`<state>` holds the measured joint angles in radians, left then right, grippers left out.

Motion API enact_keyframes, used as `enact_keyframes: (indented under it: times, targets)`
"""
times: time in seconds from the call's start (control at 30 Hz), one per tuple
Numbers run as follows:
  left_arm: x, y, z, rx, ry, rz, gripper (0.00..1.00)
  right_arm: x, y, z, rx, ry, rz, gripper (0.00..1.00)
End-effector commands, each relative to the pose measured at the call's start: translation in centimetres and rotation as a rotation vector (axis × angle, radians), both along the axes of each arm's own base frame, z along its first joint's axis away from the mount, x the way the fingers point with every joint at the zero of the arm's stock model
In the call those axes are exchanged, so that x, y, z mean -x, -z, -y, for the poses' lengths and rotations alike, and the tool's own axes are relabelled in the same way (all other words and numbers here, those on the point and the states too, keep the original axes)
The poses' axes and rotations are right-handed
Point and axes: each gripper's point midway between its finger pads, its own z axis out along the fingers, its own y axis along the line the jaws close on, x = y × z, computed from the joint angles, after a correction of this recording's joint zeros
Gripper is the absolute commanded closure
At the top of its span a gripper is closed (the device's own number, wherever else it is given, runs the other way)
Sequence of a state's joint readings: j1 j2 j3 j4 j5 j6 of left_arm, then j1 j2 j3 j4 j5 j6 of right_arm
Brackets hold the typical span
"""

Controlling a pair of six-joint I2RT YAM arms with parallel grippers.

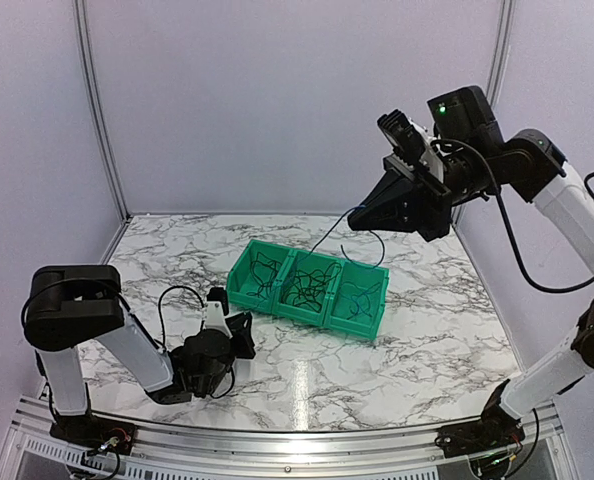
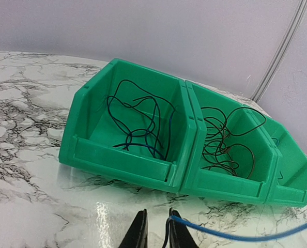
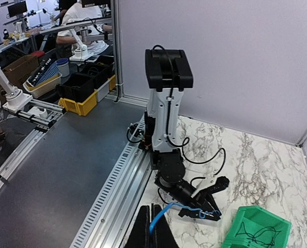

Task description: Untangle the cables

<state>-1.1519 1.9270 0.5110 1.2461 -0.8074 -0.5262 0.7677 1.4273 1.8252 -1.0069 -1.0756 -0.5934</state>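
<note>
Blue cable (image 2: 210, 231), hair-fine, runs from the right gripper (image 1: 362, 222), clamped tight on it high at 1 o'clock above the green bin (image 2: 117, 160), down to the left gripper (image 2: 157, 212), low at 8 o'clock, jaws a narrow slit apart. I'd judge the left should release fully, then the right lift slowly, watching for snags on the tangled cables (image 2: 138, 121) in the compartments. Whether the left pinches the strand, and where its far end lies, is hard to make out.
</note>
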Motion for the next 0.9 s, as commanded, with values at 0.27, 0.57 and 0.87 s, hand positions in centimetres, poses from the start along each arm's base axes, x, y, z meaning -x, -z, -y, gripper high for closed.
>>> enact_keyframes:
  times: [0.27, 0.57, 0.87]
  targets:
    - [0.4, 0.8, -3.1, 0.021, -0.071, -0.037, 0.67, -6.1, -8.1, 6.3, -0.177, 0.34, 0.16, 1.0]
    - [1.0, 1.7, -3.8, 0.029, -0.066, -0.065, 0.61, -11.7, -6.6, 8.3, -0.173, 0.559, 0.109, 1.0]
    - [1.4, 1.0, -4.0, 0.05, -0.037, -0.067, 0.61, -15.4, -2.7, 9.5, -0.116, 0.683, 0.094, 1.0]
